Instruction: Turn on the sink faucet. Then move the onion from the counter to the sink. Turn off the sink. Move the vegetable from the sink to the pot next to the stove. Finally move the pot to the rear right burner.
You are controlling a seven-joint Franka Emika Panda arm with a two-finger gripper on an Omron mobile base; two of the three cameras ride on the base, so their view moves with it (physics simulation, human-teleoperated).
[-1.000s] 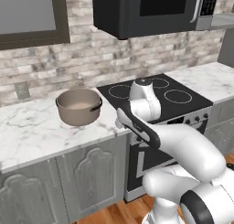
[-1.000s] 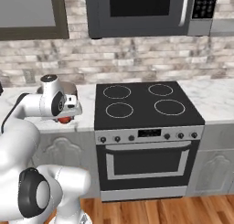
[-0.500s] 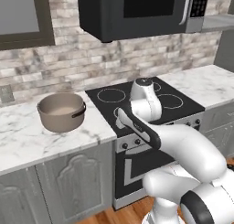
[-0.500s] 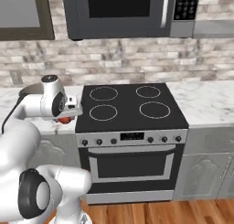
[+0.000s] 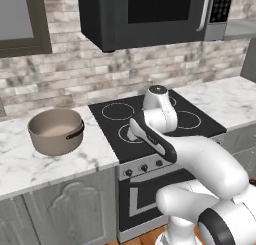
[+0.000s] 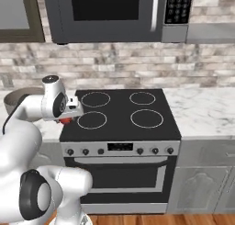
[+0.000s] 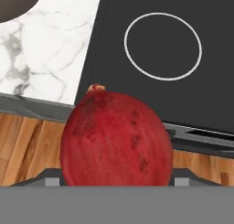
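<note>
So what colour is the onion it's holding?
Deep red with darker speckles; the onion shows best in the hand view.

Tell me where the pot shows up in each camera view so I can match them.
Left base view: the pot stands at middle left on the counter, beside the stove.
Right base view: its rim peeks out at the left edge, partly behind the arm.
Hand view: a dark curved piece of it sits in the top left corner.
Shared landmark: the stove's front left burner ring.
</note>
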